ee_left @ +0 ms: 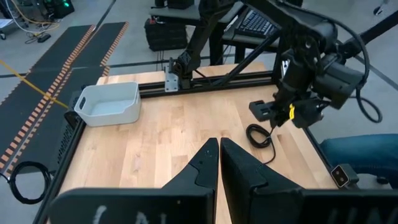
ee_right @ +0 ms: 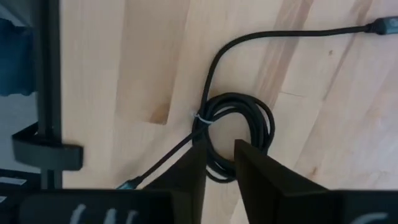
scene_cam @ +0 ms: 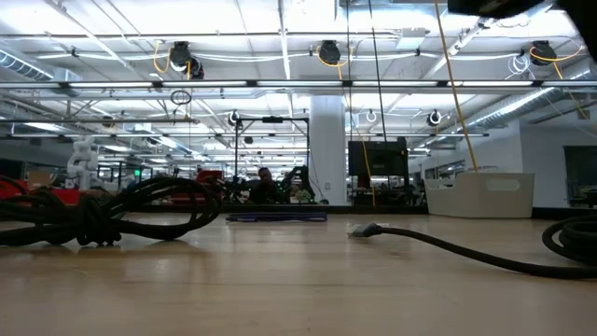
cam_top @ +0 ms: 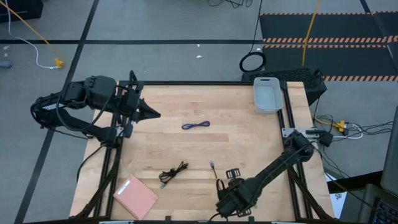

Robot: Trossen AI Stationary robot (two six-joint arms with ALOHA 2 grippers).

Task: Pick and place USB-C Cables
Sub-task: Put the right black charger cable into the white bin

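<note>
The round black coil lies flat near the table's near edge, and its loose end trails toward the far side. My right gripper is open a little and points down over the coil beside its white tie. The bundled black cable lies left of it, and the blue-purple cable lies at mid-table. My left gripper waits shut above the table's left side. My right gripper comes at the coil from above, pointing down, with its fingers standing over the coil's strands close to the tie. The coil lies flat on the table. I cannot tell whether the fingers touch it.
A white bin stands at the far right corner. A pink flat pad lies at the near left corner. A large black ring of cable lies on the floor beyond the far edge. Bare wood lies between the cables.
</note>
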